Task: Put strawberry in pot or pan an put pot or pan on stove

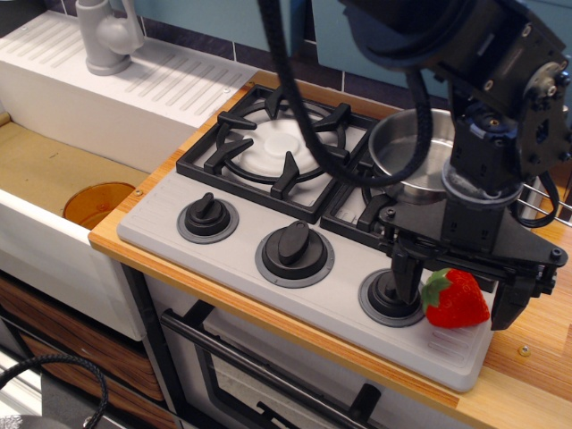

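**Gripper astride strawberry, nothing grasped**

Gripper (454, 295) spread wide, fingers either side of the strawberry (458, 298), not clamped on it; strawberry lies on the stove (295, 223) at its front right corner, just right of the right-hand knob (391, 295); pan (416, 152) sits on the stove's right rear burner, partly hidden by the arm; stove rests on the worktop (536, 357).
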